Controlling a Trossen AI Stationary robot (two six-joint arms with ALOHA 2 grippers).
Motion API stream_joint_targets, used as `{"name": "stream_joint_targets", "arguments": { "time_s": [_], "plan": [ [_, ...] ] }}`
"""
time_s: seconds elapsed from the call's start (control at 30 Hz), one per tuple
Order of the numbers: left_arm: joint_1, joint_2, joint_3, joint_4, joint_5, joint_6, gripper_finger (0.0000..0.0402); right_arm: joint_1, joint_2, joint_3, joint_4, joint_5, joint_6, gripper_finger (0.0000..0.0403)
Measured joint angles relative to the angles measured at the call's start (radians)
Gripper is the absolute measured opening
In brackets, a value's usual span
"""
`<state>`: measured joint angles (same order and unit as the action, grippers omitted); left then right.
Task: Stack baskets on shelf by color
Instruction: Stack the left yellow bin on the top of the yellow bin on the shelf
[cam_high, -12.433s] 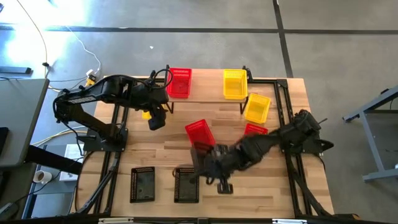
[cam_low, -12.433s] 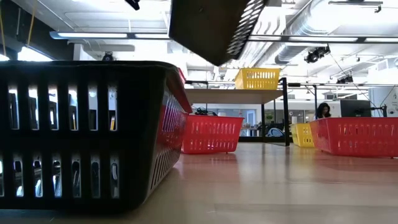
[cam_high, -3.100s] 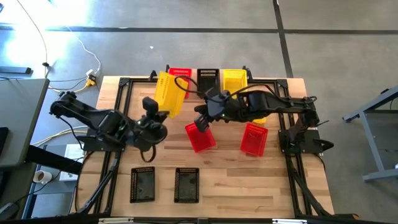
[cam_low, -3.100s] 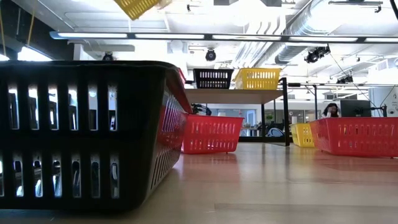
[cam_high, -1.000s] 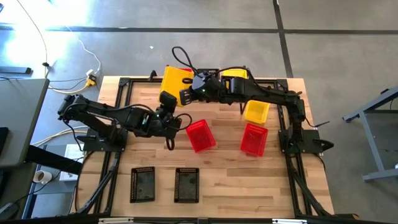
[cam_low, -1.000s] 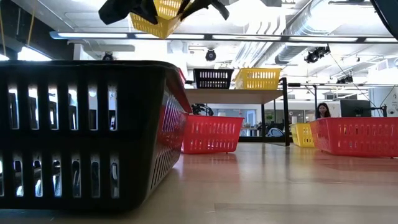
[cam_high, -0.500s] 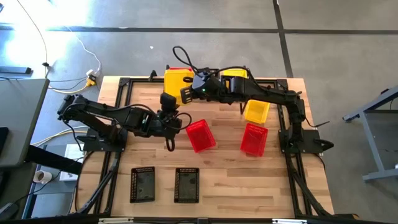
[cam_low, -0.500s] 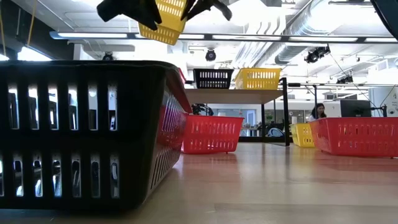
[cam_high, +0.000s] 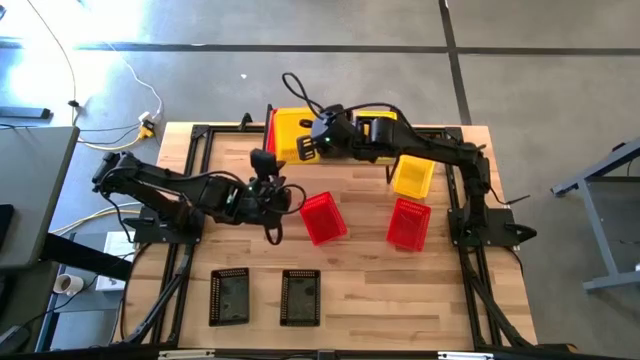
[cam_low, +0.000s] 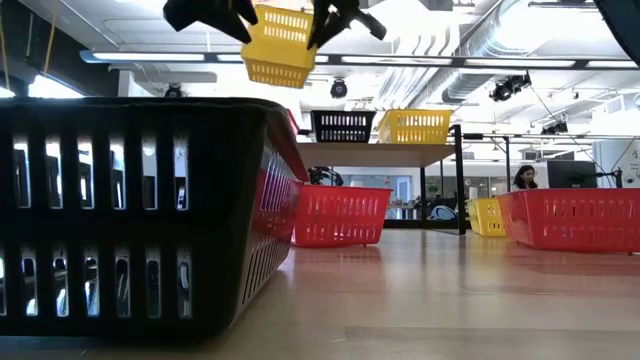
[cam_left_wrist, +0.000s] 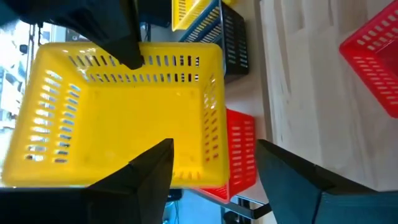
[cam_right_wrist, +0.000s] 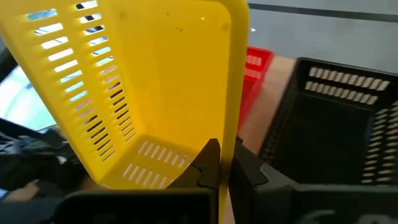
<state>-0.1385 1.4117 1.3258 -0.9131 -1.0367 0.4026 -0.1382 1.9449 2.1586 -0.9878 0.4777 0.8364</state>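
Bright, even daylight in high view; strong white glare on floor at 11 o'clock, washing out detail there. Table evenly lit; arm shadows soft, short. Low view: ceiling light strips at 12 o'clock blown out, backlighting scene; near black basket at 9 o'clock dark, soft-focused, looming. Far room sharper. Wrist views: yellow basket vivid, saturated; own fingers near-black silhouettes, blurred; slight bending of lines toward edges.
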Motion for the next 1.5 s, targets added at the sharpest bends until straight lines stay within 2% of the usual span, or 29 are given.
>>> {"name": "stream_joint_targets", "arguments": {
  "time_s": [0.13,0.47,0.7,1.03,1.33,1.5],
  "plan": [
    [-0.026,0.0,0.0,0.0,-0.001,-0.009,0.0212,-0.022,-0.008,0.0,-0.064,-0.001,-0.007,0.0],
    [-0.053,0.0,0.0,0.0,-0.102,-0.008,0.0205,-0.085,-0.083,0.0,-0.159,-0.07,-0.132,0.0],
    [-0.037,0.0,0.0,0.0,-0.126,-0.02,0.0205,-0.189,-0.172,0.0,-0.283,-0.115,-0.183,0.0],
    [0.044,0.0,0.0,-0.001,-0.086,-0.141,0.0204,-0.413,-0.27,0.0,-0.442,-0.331,-0.19,0.0],
    [0.093,0.0,0.0,-0.002,-0.044,-0.19,0.0204,-0.597,-0.255,0.0,-0.576,-0.566,-0.188,0.0],
    [0.093,0.0,0.0,-0.002,-0.044,-0.19,0.0204,-0.669,-0.255,0.0,-0.584,-0.697,-0.183,0.0]
  ]
}}
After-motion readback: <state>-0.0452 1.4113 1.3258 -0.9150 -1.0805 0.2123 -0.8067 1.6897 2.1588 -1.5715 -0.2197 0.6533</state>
